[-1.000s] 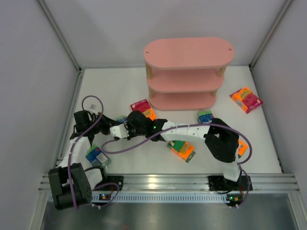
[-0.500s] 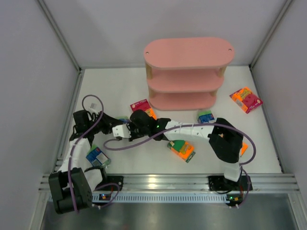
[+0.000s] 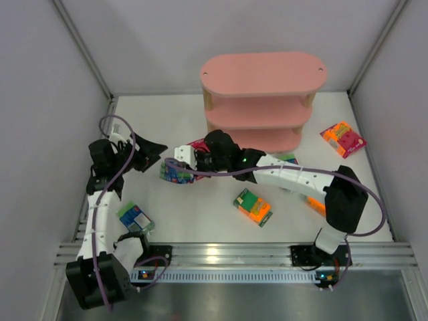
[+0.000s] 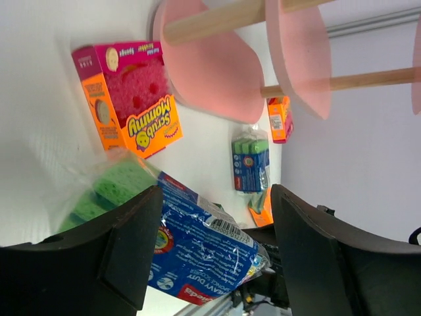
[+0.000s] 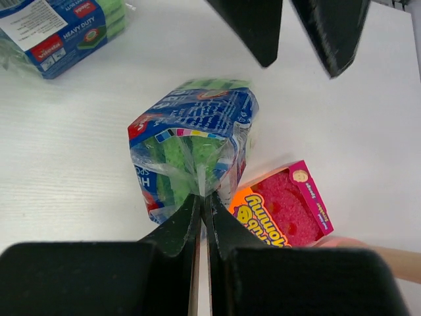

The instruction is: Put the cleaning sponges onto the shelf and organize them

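Sponge pack (image 5: 191, 135) in right end effector (image 5: 202, 199)

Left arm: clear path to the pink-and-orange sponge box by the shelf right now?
Probably not. The left gripper is open, but the right gripper, shut on the blue sponge pack, sits between it and the box, and the pack fills the gap straight ahead of the left gripper.

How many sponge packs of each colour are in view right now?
orange-and-magenta packs: 2
green-and-orange pack: 1
blue-and-green packs: 3
orange pack, mostly hidden: 1, kind unclear
Total: 7
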`<state>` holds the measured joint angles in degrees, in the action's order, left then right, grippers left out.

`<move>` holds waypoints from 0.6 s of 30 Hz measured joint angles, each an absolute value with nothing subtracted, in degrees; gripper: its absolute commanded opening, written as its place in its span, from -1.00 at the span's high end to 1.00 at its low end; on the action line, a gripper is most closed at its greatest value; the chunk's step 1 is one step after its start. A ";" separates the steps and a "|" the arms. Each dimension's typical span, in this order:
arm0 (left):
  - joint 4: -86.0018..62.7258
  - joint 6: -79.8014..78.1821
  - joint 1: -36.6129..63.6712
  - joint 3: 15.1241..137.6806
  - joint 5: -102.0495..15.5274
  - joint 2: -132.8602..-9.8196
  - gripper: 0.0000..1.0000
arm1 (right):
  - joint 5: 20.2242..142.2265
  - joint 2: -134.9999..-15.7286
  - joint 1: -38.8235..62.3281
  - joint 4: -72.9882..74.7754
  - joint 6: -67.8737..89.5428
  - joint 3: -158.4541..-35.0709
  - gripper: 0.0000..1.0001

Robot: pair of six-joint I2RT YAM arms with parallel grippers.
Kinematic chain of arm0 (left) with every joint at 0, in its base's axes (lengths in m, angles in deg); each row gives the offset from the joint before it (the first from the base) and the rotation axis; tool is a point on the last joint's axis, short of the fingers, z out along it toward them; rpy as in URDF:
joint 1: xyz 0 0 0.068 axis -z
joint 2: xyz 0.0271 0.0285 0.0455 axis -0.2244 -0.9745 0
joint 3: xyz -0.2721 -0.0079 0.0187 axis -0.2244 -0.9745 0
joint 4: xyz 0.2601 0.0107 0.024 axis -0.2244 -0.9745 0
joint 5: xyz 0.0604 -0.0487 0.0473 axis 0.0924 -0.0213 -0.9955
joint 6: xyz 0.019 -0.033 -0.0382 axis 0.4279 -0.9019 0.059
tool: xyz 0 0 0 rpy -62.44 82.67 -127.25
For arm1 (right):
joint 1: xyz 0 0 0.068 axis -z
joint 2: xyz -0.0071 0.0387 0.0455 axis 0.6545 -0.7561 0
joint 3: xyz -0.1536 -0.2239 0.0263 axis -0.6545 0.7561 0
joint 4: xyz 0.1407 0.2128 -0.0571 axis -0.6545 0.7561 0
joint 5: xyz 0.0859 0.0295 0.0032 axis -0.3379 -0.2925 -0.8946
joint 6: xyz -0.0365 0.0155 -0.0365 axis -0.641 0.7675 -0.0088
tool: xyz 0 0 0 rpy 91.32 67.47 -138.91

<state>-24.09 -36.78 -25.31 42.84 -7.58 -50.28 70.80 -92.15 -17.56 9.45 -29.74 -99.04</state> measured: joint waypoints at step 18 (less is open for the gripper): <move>-35.50 -22.59 -26.40 56.26 -24.08 -44.03 -0.72 | 65.86 -72.48 -5.71 14.80 -27.20 -89.09 1.00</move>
